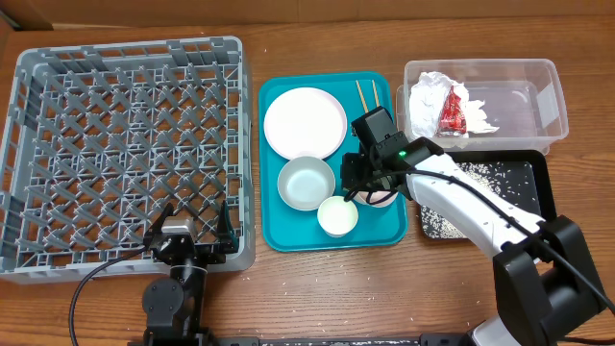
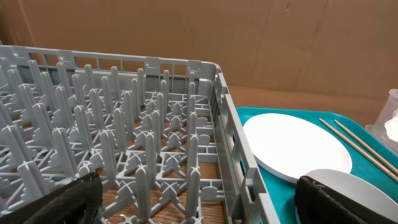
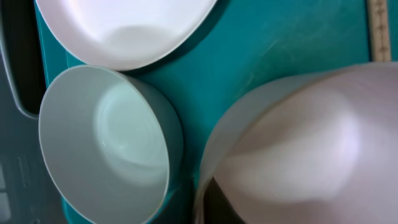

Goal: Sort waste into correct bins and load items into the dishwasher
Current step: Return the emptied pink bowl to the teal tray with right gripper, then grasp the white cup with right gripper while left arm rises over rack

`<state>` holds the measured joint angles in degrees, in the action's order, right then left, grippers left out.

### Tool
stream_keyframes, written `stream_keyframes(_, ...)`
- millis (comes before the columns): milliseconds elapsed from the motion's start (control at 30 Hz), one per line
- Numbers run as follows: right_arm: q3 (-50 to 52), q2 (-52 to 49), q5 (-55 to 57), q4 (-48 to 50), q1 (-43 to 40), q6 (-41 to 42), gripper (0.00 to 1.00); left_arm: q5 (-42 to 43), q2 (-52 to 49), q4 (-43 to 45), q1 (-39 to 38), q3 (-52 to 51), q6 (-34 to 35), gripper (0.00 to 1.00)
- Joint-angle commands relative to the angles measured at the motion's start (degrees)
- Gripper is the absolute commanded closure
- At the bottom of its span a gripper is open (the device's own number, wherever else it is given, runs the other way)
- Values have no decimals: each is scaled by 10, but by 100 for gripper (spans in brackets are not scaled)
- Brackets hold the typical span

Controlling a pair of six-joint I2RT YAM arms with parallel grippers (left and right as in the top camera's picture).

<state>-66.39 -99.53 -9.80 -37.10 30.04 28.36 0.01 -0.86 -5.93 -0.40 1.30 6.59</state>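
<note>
Brown tabletop (image 1: pixel 317 288); teal tray (image 1: pixel 288 223) with round pale plate (image 1: pixel 305 122), seemingly greenish-white bowl (image 1: pixel 306 182).

Surface (image 1: pixel 288 288): brown wood-grain top, matte, with darker grain streaks running lengthwise. Rear boundary: plain brown cardboard panel (image 2: pixel 186 31) standing upright along the far edge of the surface, with a faint slanted crease at its left end. Lighting: even, diffuse, from above; shadows short and soft. Floor and windows not in view.
</note>
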Motion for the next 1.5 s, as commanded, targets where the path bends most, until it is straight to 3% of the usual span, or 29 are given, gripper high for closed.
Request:
stream_keyframes(0, -10, -3, -15, 4, 2, 4, 85, 0, 5, 2, -4, -4, -10, 0)
stream_keyframes(233, -24, -1, -28, 2, -1, -1, 78, 0, 5, 2, -4, -4, -10, 0)
stream_keyframes(533, -189, 30, -28, -171, -50, -18, 71, 0, 5, 2, -4, -4, -10, 0)
stream_keyframes(667, -226, 54, -36, -238, -49, -18, 65, 0, 5, 2, -4, -4, -10, 0)
stream_keyframes(767, -226, 70, -45, -270, -49, -18, 50, 0, 5, 2, -4, -4, -10, 0)
stream_keyframes(833, -226, 76, -45, -297, -49, -17, 47, 0, 5, 2, -4, -4, -10, 0)
stream_keyframes(1067, -226, 85, -44, -381, -48, -17, 46, 0, 5, 2, -4, -4, -10, 0)
stream_keyframes(1467, -224, 85, -22, -377, -7, -17, 42, 14, 5, 32, -4, -4, 5, 0)
